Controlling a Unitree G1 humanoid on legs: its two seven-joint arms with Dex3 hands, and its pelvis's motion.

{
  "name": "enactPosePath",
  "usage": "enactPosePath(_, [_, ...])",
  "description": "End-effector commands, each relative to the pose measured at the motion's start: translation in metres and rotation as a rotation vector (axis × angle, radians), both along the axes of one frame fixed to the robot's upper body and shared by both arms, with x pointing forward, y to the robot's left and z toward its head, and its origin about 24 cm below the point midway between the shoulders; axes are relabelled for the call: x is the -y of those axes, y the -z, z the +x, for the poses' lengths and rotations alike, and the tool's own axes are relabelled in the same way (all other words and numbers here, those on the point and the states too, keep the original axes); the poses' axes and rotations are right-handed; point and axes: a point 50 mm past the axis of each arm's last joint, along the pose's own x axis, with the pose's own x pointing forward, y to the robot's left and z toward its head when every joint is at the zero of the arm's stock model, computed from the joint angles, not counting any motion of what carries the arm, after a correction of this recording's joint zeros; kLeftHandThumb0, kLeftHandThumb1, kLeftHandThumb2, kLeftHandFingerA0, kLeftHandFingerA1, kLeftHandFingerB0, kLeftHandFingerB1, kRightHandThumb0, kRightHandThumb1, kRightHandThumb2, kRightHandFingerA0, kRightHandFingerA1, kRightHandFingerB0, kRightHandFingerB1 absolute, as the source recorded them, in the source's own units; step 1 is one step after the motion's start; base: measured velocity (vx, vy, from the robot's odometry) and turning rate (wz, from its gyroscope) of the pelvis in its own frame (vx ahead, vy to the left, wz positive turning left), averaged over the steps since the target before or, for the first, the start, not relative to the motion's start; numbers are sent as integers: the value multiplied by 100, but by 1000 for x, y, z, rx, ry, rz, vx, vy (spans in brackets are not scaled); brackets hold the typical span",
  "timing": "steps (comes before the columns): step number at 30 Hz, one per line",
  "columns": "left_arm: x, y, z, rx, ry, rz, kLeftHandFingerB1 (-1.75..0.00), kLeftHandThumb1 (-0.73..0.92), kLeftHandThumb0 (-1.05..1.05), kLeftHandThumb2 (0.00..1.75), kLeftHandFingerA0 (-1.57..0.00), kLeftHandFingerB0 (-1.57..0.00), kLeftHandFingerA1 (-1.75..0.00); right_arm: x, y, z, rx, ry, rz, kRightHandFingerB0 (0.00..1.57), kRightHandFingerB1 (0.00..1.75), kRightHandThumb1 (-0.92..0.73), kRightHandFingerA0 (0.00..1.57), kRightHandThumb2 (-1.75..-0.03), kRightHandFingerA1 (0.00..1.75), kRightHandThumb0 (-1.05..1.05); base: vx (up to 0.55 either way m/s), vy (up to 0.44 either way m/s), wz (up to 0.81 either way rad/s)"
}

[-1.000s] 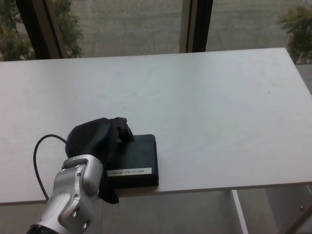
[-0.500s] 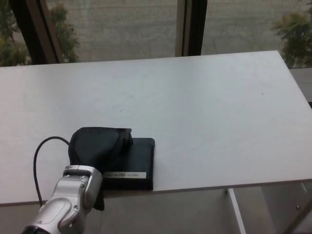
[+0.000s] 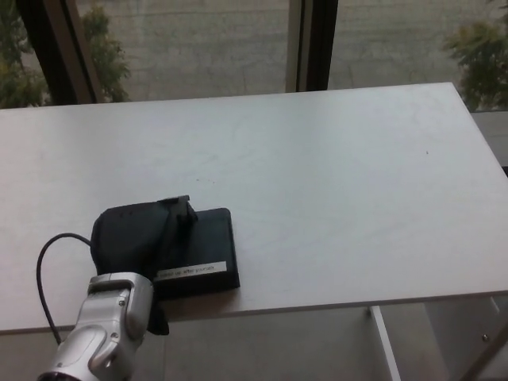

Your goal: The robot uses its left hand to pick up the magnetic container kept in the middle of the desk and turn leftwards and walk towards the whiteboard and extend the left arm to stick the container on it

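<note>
The robot's left hand (image 3: 136, 236), black and bulky, lies clamped over the left part of a flat black rectangular container (image 3: 208, 242). Its thick fingers (image 3: 181, 208) curl over the container's far edge, and the palm covers the top face on that side. The grasp looks closed on the container, though the thumb is hidden beneath the hand.

The uncovered part of the container extends to the right of the hand and sits slightly askew to the table edge. A narrow white label strip (image 3: 190, 271) runs along its near face, just right of the wrist; the print on it is too small to read. I cannot tell whether the container rests on the surface or is raised a little off it.

Behind the hand, toward the camera, the silver metal forearm (image 3: 107, 333) comes in from the lower left. A thin black cable (image 3: 40, 274) loops out to the left of the wrist.

The plain white table (image 3: 333, 175) stretches away ahead and to the right of the hand. Hand and container are close to its near edge, left of centre. Far beyond the hand, past the table's back edge, is a window with a dark upright frame post (image 3: 316, 44). Green shrubs (image 3: 476, 48) show outside at the far right.
</note>
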Motion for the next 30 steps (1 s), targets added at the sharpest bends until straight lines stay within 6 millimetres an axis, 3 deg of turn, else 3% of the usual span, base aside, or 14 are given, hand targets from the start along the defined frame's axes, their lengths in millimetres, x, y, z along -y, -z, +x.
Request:
enactPosePath(1, [-13, 34, -28, -65, -294, -378, -156, 83, -18, 68, -77, -64, -175, -1, 1, -7, 0, 17, -6, 76, 47, -81, 93, -65, 67, -54, 0, 0, 0])
enactPosePath(2, [-11, 28, -25, -13, -325, -441, -169, 75, -14, 75, -80, -64, -175, -2, 1, -8, 1, 23, -3, 76, 48, -82, 93, -65, 69, -55, 0, 0, 0])
enactPosePath(3, [-10, 26, -24, 4, -334, -458, -169, 75, -14, 75, -80, -64, -175, -2, 1, -9, 1, 24, -2, 76, 48, -82, 93, -65, 69, -55, -5, 4, 9])
enactPosePath(4, [-4, 13, -17, 92, -325, -500, -174, 66, -12, 91, -86, -69, -175, -3, 1, -10, 3, 16, -9, 76, 48, -83, 91, -65, 68, -56, 18, 6, 6])
enactPosePath(8, [5, -3, -11, 181, -314, -561, -167, 57, -9, 106, -87, -76, -175, -4, 1, -11, 10, 5, -16, 75, 49, -84, 92, -65, 67, -56, 9, 13, 8])
enactPosePath(17, [28, -17, -22, 340, -235, -623, -169, 52, -5, 116, -85, -75, -175, -5, 1, -12, 21, 11, -26, 76, 48, -84, 94, -65, 68, -55, -1, 2, 1])
enactPosePath(25, [31, -18, -31, 426, -187, -589, -167, 52, -5, 116, -83, -77, -175, -6, -1, -16, 45, 18, -31, 77, 50, -85, 96, -65, 74, -53, 0, 0, 0])
enactPosePath(26, [30, -20, -31, 447, -194, -602, -132, 50, -9, 116, -115, -106, -140, -5, 0, -17, 33, 24, -34, 77, 49, -85, 98, -65, 76, -56, 0, 0, 0])
enactPosePath(27, [30, -21, -31, 456, -196, -608, -132, 50, -9, 116, -115, -106, -140, -5, 0, -17, 28, 27, -36, 77, 49, -85, 98, -65, 76, -56, 0, 0, 0])
enactPosePath(28, [31, -26, -30, 472, -198, -626, -161, 50, -4, 123, -84, -81, -175, -5, 0, -17, 32, 30, -39, 78, 49, -84, 99, -65, 76, -55, 0, 0, 0])
enactPosePath(30, [31, -28, -30, 480, -199, -634, -161, 50, -4, 123, -84, -81, -175, -5, 0, -17, 33, 32, -40, 78, 49, -84, 99, -65, 76, -55, 0, 0, 0])
